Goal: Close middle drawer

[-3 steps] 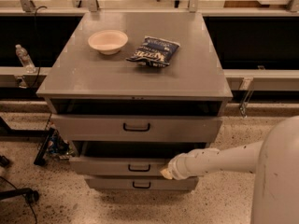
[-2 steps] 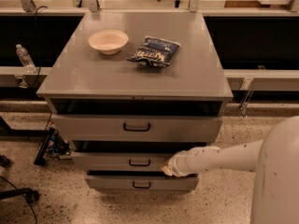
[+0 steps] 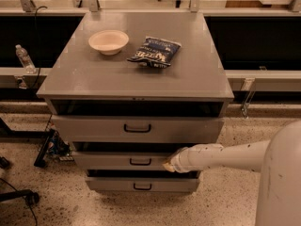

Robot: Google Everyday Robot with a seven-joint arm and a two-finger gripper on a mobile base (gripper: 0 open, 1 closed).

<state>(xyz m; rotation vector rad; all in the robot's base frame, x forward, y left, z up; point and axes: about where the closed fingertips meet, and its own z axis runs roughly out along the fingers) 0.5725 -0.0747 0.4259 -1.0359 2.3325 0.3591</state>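
The grey cabinet (image 3: pixel 141 74) has three drawers, all pulled out a little. The middle drawer (image 3: pixel 117 161) has a low wide front and a small black handle (image 3: pixel 140 162). It sits between the taller top drawer (image 3: pixel 94 128) and the bottom drawer (image 3: pixel 113 184). My gripper (image 3: pixel 168 165) comes in from the right on a white arm. Its tip is against the right part of the middle drawer's front, just right of the handle. The inside of the middle drawer is in shadow under the top drawer.
A white bowl (image 3: pixel 108 41) and a dark chip bag (image 3: pixel 154 52) lie on the cabinet top. A water bottle (image 3: pixel 24 58) stands on the ledge at left. Cables and a black stand (image 3: pixel 47 149) lie on the floor left of the cabinet. My white base (image 3: pixel 282 182) fills the lower right.
The middle drawer has slid a little inward with my gripper tip on its front. More of the dark gap above the bottom drawer now shows.
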